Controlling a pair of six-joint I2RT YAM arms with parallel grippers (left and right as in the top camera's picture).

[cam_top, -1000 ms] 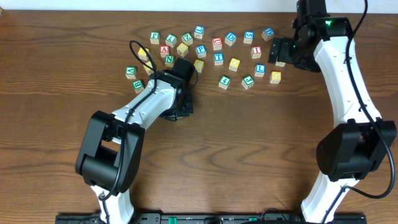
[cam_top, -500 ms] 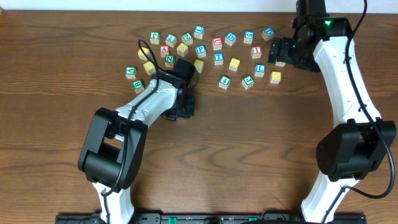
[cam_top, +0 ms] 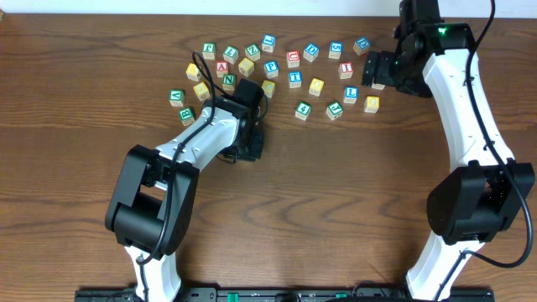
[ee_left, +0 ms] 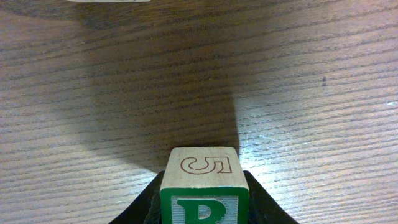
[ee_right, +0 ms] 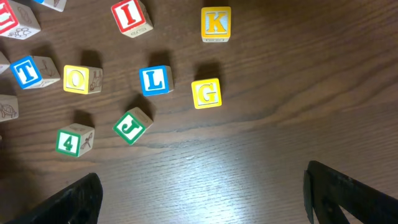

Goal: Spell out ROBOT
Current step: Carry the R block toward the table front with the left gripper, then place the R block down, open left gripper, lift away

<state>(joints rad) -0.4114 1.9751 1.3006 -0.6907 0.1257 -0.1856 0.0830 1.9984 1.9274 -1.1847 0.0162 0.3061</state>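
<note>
My left gripper point(cam_top: 249, 149) is shut on a wooden block with a green R point(ee_left: 204, 210) on its near face and a 5 on top. It holds the block low over bare wood, in front of the block cluster. The arm hides this block in the overhead view. A blue T block point(cam_top: 294, 79) and a yellow O block point(cam_top: 315, 86) lie in the cluster; both also show in the right wrist view, T point(ee_right: 26, 71) and O point(ee_right: 79, 79). My right gripper point(ee_right: 205, 199) is open and empty, hovering at the cluster's right end point(cam_top: 382, 71).
Several letter blocks lie scattered across the far middle of the table. Near the right gripper are a blue L point(ee_right: 155, 79), yellow G point(ee_right: 206, 93), green J point(ee_right: 132, 126), green 4 point(ee_right: 73, 140), yellow K point(ee_right: 216, 23) and red I point(ee_right: 131, 15).
The left arm's lower links shifted slightly to the right while its gripper stayed in place with the block. The right arm has not moved.
</note>
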